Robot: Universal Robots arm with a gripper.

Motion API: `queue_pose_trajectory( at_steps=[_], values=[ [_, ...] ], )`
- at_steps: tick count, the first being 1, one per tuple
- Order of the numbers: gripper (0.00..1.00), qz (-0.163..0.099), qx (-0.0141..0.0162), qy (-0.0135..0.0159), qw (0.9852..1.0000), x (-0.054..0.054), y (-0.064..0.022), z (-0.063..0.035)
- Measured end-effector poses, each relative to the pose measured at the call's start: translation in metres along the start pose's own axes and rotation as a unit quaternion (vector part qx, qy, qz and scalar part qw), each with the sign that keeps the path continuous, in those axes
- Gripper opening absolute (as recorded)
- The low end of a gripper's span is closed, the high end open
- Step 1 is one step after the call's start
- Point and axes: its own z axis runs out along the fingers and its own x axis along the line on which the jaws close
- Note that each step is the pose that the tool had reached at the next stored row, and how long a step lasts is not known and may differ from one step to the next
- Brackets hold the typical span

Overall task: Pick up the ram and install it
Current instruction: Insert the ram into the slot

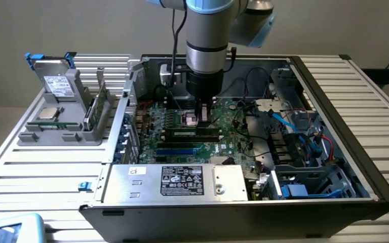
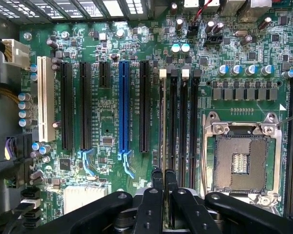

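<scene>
The claw (image 2: 163, 171) (image 1: 204, 115) grips the ram (image 2: 162, 122) edge-on with narrow jaws, over the memory slot (image 2: 162, 74) farthest from the processor socket (image 2: 241, 158). Exterior view: the claw stands at 12 o'clock of the power supply (image 1: 174, 181).

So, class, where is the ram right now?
In the wrist view, the ram stands edge-on along the memory slot nearest the black expansion slot, one end between the gripper's closed fingertips, with the empty processor socket beyond the other memory slots.
</scene>
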Motion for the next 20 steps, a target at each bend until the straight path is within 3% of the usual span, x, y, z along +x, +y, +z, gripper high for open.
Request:
queue_pose_trajectory(
  at_steps=[20],
  values=[
    [0.13,0.006,-0.0005,0.0,1.0,0.0002,0.0,0.0019]
  ],
)
